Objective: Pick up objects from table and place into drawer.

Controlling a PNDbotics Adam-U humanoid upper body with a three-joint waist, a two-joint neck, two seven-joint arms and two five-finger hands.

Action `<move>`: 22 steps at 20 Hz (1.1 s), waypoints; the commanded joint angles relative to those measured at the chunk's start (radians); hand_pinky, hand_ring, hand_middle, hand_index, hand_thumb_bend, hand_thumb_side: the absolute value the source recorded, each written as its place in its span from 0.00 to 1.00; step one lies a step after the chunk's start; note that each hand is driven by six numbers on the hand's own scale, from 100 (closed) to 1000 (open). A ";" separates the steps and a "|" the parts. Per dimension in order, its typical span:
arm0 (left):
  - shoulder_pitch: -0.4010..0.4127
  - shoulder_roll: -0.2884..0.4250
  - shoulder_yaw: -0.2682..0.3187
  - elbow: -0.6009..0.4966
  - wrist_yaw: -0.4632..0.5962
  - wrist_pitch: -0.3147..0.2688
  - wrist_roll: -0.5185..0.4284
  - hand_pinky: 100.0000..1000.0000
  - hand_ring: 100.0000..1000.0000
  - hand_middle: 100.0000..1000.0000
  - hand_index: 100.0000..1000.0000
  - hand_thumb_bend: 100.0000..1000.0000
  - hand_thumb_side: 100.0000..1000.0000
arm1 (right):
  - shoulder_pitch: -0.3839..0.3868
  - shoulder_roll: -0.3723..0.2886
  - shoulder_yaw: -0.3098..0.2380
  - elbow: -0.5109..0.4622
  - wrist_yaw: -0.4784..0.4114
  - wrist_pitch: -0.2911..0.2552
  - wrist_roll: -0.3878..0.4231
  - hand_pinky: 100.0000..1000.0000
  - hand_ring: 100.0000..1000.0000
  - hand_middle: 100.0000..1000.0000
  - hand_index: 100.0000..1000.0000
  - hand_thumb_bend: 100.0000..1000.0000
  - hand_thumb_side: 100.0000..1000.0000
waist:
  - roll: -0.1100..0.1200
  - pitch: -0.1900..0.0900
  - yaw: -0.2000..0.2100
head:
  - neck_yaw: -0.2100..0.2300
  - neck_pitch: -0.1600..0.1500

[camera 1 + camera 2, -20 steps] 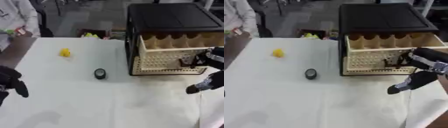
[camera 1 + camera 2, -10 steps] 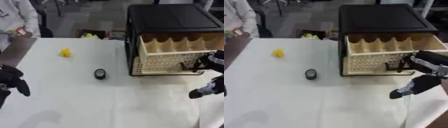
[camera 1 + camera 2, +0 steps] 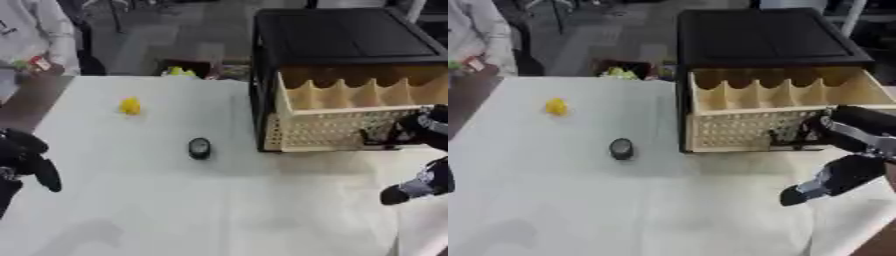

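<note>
In the left eye view, a white table [image 3: 175, 200] carries a black cabinet with its beige perforated drawer [image 3: 350, 120] pulled open; left of the drawer lie a small dark round object [image 3: 199, 148] and, farther, a small yellow object [image 3: 130, 105], while the left hand [image 3: 31, 165] hangs far left, fingers curled on nothing. In the right eye view, the right hand [image 3: 846, 145] sits at the drawer's front, its fingers standing apart. Both objects lie well away from it, so a reach across might nudge the drawer shut.

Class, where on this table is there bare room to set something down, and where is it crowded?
Free: the wide near stretch of table below the dark round object, between the left hand and right hand. Also free between the yellow object and the drawer. Crowded: the drawer front by the right hand.
</note>
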 commanded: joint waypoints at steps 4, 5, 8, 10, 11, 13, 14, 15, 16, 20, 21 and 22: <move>-0.005 0.030 0.010 -0.018 0.001 0.001 0.007 0.45 0.51 0.68 0.75 0.00 0.90 | 0.008 -0.035 -0.021 -0.033 -0.015 0.001 0.010 0.00 0.00 0.00 0.58 1.00 0.63 | -0.003 -0.017 -0.006 | 0.003 -0.001; -0.004 0.030 0.010 -0.018 0.001 0.001 0.007 0.45 0.51 0.68 0.75 0.00 0.90 | 0.012 -0.034 -0.023 -0.034 -0.016 0.002 0.010 0.00 0.00 0.00 0.58 1.00 0.63 | -0.003 -0.018 -0.006 | 0.004 -0.001; -0.004 0.031 0.011 -0.018 0.002 0.001 0.008 0.45 0.51 0.68 0.75 0.00 0.90 | 0.023 -0.030 -0.029 -0.036 -0.020 0.004 0.014 0.00 0.00 0.00 0.57 1.00 0.61 | -0.004 -0.018 -0.009 | 0.005 -0.001; -0.004 0.032 0.011 -0.018 0.003 0.001 0.009 0.45 0.51 0.68 0.75 0.00 0.90 | 0.028 -0.029 -0.032 -0.039 -0.024 0.004 0.016 0.00 0.00 0.00 0.57 1.00 0.61 | -0.004 -0.019 -0.010 | 0.005 0.000; -0.004 0.032 0.011 -0.018 0.003 0.001 0.009 0.45 0.51 0.68 0.75 0.00 0.90 | 0.030 -0.029 -0.033 -0.041 -0.027 0.004 0.018 0.00 0.00 0.00 0.57 1.00 0.60 | -0.003 -0.019 -0.010 | 0.005 0.000; -0.004 0.032 0.011 -0.018 0.003 0.001 0.010 0.45 0.51 0.68 0.75 0.00 0.90 | 0.032 -0.029 -0.034 -0.048 -0.035 0.002 0.022 0.00 0.00 0.00 0.57 1.00 0.60 | -0.003 -0.020 -0.011 | 0.005 0.000; -0.004 0.032 0.010 -0.018 0.003 0.001 0.010 0.45 0.51 0.68 0.75 0.00 0.90 | 0.034 -0.030 -0.035 -0.052 -0.039 0.002 0.024 0.00 0.00 0.00 0.57 1.00 0.60 | -0.004 -0.020 -0.011 | 0.005 0.000; -0.004 0.033 0.010 -0.018 0.003 0.001 0.010 0.45 0.51 0.68 0.75 0.00 0.90 | 0.036 -0.030 -0.036 -0.054 -0.041 0.002 0.026 0.00 0.00 0.00 0.57 1.00 0.60 | -0.004 -0.020 -0.011 | 0.005 0.000; -0.004 0.033 0.010 -0.018 0.003 0.001 0.011 0.45 0.51 0.68 0.75 0.00 0.90 | 0.037 -0.030 -0.037 -0.056 -0.043 0.002 0.028 0.00 0.00 0.00 0.57 1.00 0.60 | -0.004 -0.021 -0.012 | 0.005 0.000; -0.004 0.033 0.010 -0.018 0.003 0.002 0.012 0.45 0.51 0.68 0.75 0.00 0.90 | 0.046 -0.028 -0.040 -0.063 -0.052 0.002 0.038 0.00 0.00 0.00 0.57 1.00 0.59 | -0.004 -0.020 -0.012 | 0.007 0.000; -0.004 0.033 0.010 -0.018 0.003 0.002 0.012 0.45 0.51 0.68 0.75 0.00 0.90 | 0.049 -0.027 -0.041 -0.065 -0.054 0.002 0.041 0.00 0.00 0.00 0.57 1.00 0.59 | -0.004 -0.020 -0.012 | 0.007 -0.001; -0.005 0.033 0.010 -0.018 0.003 0.002 0.012 0.45 0.51 0.68 0.75 0.00 0.90 | 0.051 -0.027 -0.042 -0.067 -0.056 0.001 0.045 0.00 0.00 0.00 0.57 1.00 0.59 | -0.004 -0.020 -0.013 | 0.007 -0.001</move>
